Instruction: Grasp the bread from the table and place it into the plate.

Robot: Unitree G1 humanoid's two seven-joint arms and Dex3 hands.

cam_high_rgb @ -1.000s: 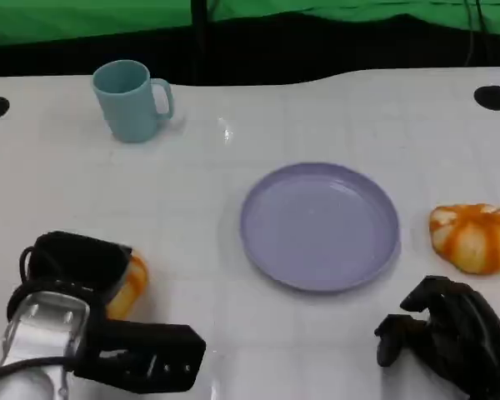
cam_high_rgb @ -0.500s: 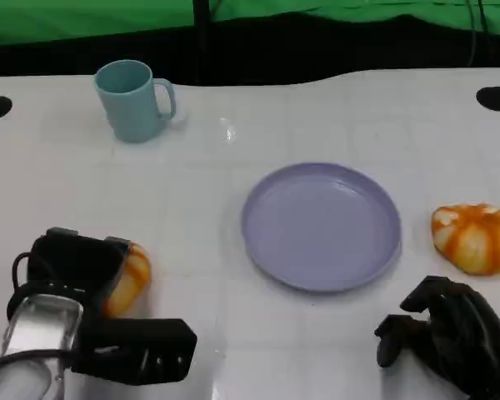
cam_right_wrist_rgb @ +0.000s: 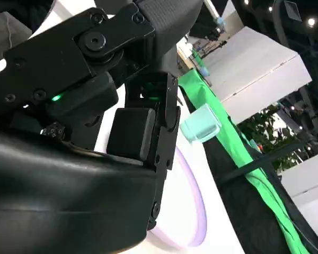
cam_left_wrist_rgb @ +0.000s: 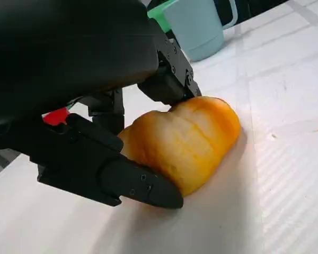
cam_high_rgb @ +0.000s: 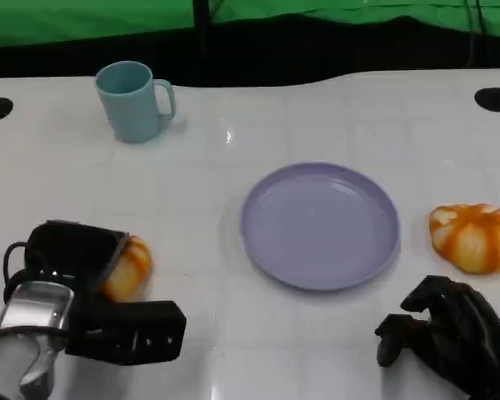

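An orange-glazed bread roll [cam_high_rgb: 133,268] lies on the white table at the near left, and my left hand [cam_high_rgb: 73,260] covers its left side. In the left wrist view the roll [cam_left_wrist_rgb: 185,140] still rests on the table, with one of the fingers [cam_left_wrist_rgb: 172,79] pressing on its top and the thumb [cam_left_wrist_rgb: 132,185] against its lower side, as my left hand [cam_left_wrist_rgb: 95,79] closes on it. The lilac plate [cam_high_rgb: 319,225] sits mid-table, to the right of the roll, with nothing in it. My right hand [cam_high_rgb: 450,333] hovers at the near right with its fingers curled in, holding nothing.
A second orange bread [cam_high_rgb: 475,237] lies right of the plate, just beyond my right hand. A light blue mug [cam_high_rgb: 133,100] stands at the far left. Black holes [cam_high_rgb: 493,97] mark the table's far corners. A green backdrop hangs behind the table's far edge.
My left hand has slid a little forward over the roll and its thumb has drawn in closer. The right hand has not moved.
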